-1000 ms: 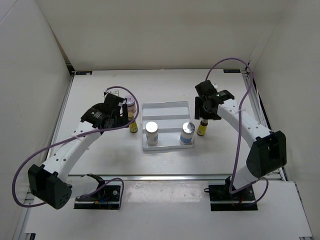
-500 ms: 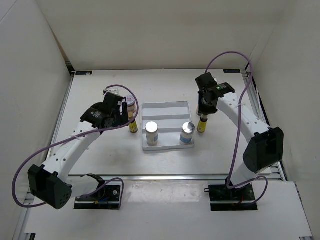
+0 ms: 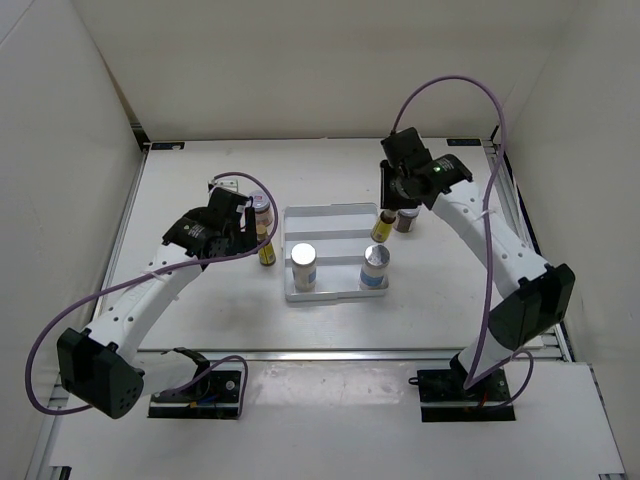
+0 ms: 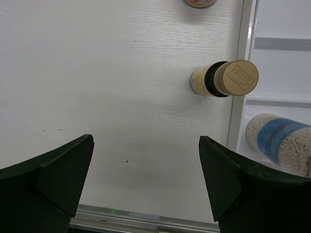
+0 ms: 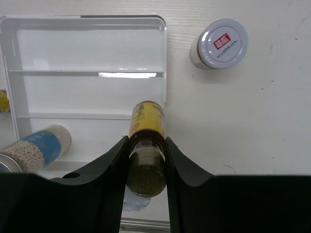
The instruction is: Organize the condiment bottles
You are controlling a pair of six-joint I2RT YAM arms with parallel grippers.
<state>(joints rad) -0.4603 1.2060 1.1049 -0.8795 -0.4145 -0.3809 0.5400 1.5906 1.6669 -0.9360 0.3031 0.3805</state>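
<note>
My right gripper [image 3: 392, 203] [image 5: 147, 141] is shut on a slim yellow bottle [image 3: 381, 229] [image 5: 147, 121] by its dark cap, holding it over the right edge of the white tray [image 3: 333, 217]. Two white bottles with silver caps [image 3: 304, 265] [image 3: 375, 266] stand in the tray's near section. A squat brown jar [image 3: 407, 220] [image 5: 221, 42] stands right of the tray. My left gripper [image 3: 243, 234] [image 4: 146, 179] is open and empty, left of the second yellow bottle [image 3: 266, 251] [image 4: 226, 79]. The other brown jar [image 3: 261, 207] stands behind that bottle.
White walls close in the table on the left, back and right. A metal rail [image 3: 350, 353] runs along the near edge. The tray's ridges [image 5: 87, 72] split it into sections; its far sections hold nothing.
My right gripper has lifted the yellow bottle from the table right of the tray and carried it left and back, over the tray's right edge. The left arm has not moved.
</note>
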